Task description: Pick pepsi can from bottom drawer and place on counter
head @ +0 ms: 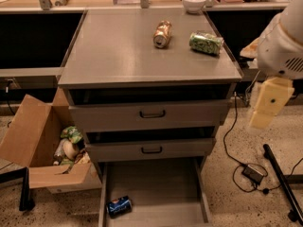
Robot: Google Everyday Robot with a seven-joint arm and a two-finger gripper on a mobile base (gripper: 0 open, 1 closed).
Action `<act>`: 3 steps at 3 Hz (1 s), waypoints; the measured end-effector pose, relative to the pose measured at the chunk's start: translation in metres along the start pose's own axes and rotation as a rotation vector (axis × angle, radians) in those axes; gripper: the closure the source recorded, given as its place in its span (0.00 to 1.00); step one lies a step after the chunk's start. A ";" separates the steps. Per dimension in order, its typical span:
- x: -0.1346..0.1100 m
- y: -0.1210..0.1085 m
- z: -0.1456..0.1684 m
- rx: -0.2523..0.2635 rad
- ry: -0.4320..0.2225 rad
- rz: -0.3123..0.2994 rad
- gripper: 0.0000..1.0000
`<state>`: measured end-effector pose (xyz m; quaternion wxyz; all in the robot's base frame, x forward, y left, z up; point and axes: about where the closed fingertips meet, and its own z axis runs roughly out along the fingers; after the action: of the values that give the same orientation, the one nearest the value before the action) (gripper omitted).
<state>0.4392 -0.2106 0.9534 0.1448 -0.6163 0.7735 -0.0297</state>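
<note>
Lying exposed in the pulled-out bottom drawer (pixel 161 188), the pepsi can (pixel 119 205) sits down-left of the gripper (pixel 269 102); the two are plainly apart.

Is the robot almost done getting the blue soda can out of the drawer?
Barely started. Done: the bottom drawer is open. In hand: the can isn't grabbed yet; the gripper hangs right of the cabinet, away from the pepsi can lying in the drawer's front left. Left: grab it, lift it, set it on the counter.
</note>
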 end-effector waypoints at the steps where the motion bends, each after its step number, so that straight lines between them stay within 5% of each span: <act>1: -0.006 0.028 0.049 -0.049 -0.033 -0.080 0.00; 2: -0.010 0.065 0.115 -0.133 -0.086 -0.120 0.00; 3: -0.005 0.077 0.127 -0.156 -0.073 -0.120 0.00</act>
<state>0.4003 -0.1704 0.8156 0.1226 -0.6715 0.7294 0.0446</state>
